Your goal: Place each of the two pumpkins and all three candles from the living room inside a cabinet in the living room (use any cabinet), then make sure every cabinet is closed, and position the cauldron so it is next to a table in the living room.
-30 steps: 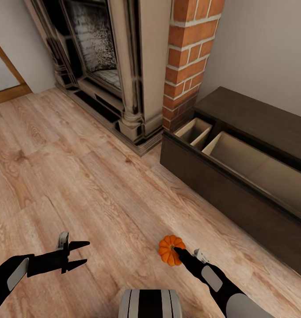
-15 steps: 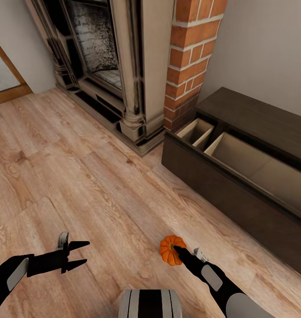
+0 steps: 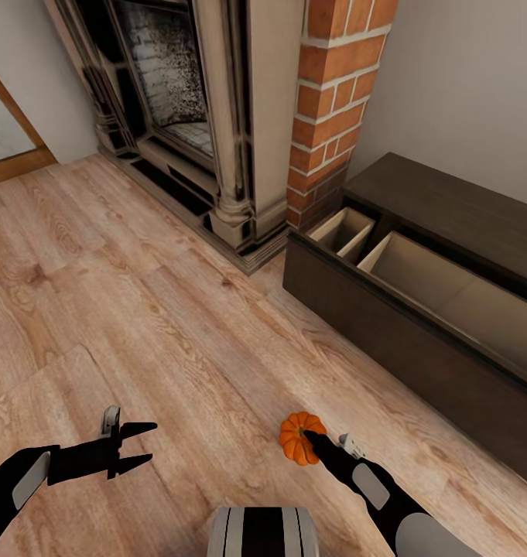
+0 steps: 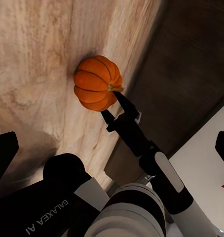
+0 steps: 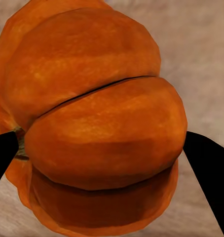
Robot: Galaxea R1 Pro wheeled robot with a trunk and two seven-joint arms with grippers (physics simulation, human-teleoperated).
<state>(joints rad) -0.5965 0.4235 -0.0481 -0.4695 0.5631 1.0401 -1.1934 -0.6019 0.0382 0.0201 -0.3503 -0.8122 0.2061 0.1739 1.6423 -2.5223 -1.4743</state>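
A small ribbed orange pumpkin (image 3: 296, 436) is low over the wood floor, with my right gripper (image 3: 309, 439) shut on it. In the right wrist view the pumpkin (image 5: 102, 123) sits between the two black fingers (image 5: 208, 168). From the left wrist view I see the pumpkin (image 4: 94, 83) pinched by the right gripper (image 4: 110, 101). My left gripper (image 3: 145, 442) hovers open and empty to the pumpkin's left. The dark brown cabinet (image 3: 387, 333) stands on the right with its drawers pulled out, showing pale wood interiors (image 3: 418, 271). The candles and the cauldron are out of view.
A stone fireplace (image 3: 186, 100) and a red brick column (image 3: 333, 100) stand at the back. A wooden door frame (image 3: 15, 147) is at the far left. Bare wood floor (image 3: 139, 309) lies between me and the cabinet.
The view has shifted slightly, so the cabinet and fireplace sit a little differently in the picture. The pumpkin stays in my right gripper and the left arm has not moved.
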